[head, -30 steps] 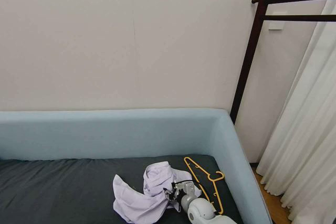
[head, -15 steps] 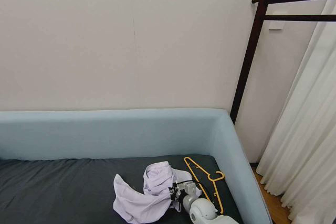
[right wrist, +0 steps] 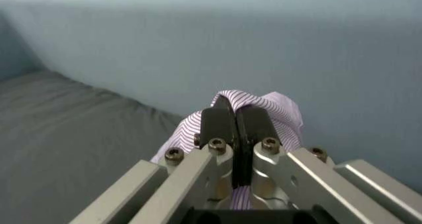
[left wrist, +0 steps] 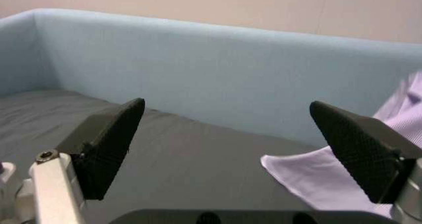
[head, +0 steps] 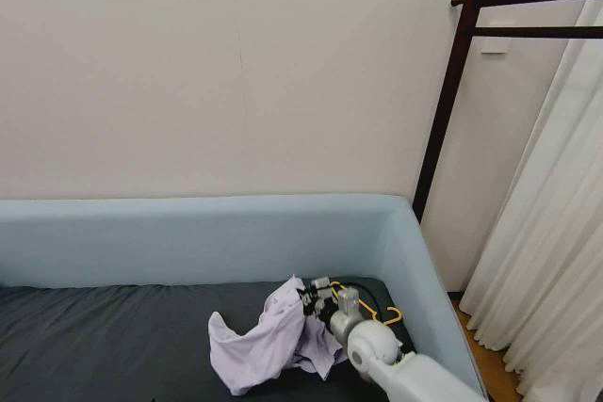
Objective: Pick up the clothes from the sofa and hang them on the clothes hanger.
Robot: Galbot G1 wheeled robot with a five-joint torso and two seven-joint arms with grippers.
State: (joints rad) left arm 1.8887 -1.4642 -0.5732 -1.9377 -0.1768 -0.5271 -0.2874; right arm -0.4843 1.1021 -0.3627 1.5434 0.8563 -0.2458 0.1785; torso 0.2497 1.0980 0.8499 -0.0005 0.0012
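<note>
While its fingers are pressed tight together on a fold of the lilac striped shirt (right wrist: 280, 110), the right gripper (right wrist: 234, 121) holds that fold raised above the sofa's dark grey seat cushion (head: 94, 345), close to the sofa's pale blue backrest (head: 188, 237). The rest of the shirt hangs from the pinch and trails down onto the cushion, bunched near the sofa's right end. An orange plastic hanger (head: 389, 312) lies on the same cushion in the sofa's right rear corner, partly hidden behind the right arm, just beside the shirt. The left gripper (left wrist: 231, 145) hovers over the seat cushion facing the backrest, its two black fingers (left wrist: 108, 145) spread wide with nothing between them; one edge of the shirt lies on the cushion beyond it. A dark wooden clothes rack (head: 441, 120) stands just past the sofa's right end.
</note>
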